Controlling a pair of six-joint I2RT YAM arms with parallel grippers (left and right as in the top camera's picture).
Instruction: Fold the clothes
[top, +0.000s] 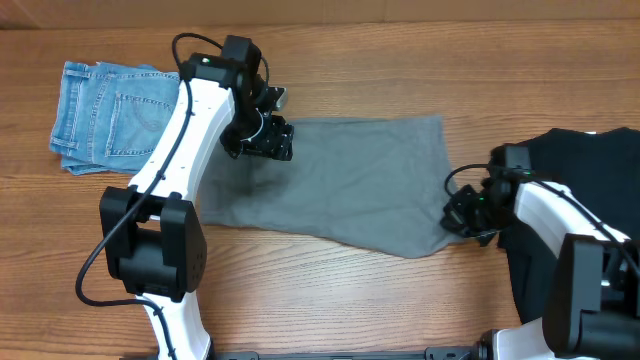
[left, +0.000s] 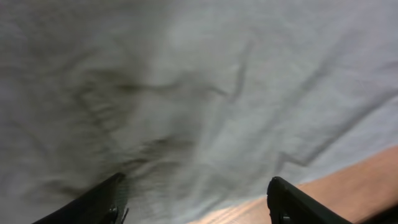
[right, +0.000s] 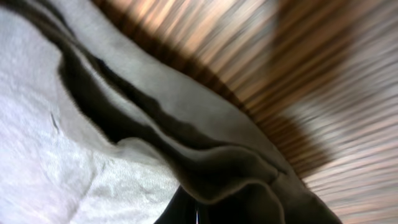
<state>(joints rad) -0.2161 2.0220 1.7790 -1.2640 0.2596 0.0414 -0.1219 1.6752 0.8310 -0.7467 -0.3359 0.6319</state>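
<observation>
The grey clothes (top: 340, 185) lie spread flat across the middle of the wooden table. My left gripper (top: 268, 140) hovers over their far left corner. In the left wrist view it (left: 196, 208) is open, with wrinkled grey cloth (left: 186, 93) beneath and between the fingers. My right gripper (top: 462, 215) is at the cloth's right edge near the front corner. In the right wrist view it (right: 211, 211) is shut on a bunched fold of the grey hem (right: 205, 155).
Folded light-blue denim jeans (top: 110, 115) lie at the far left. A black garment (top: 590, 190) lies at the right edge under my right arm. Bare wooden table (top: 330, 300) runs along the front.
</observation>
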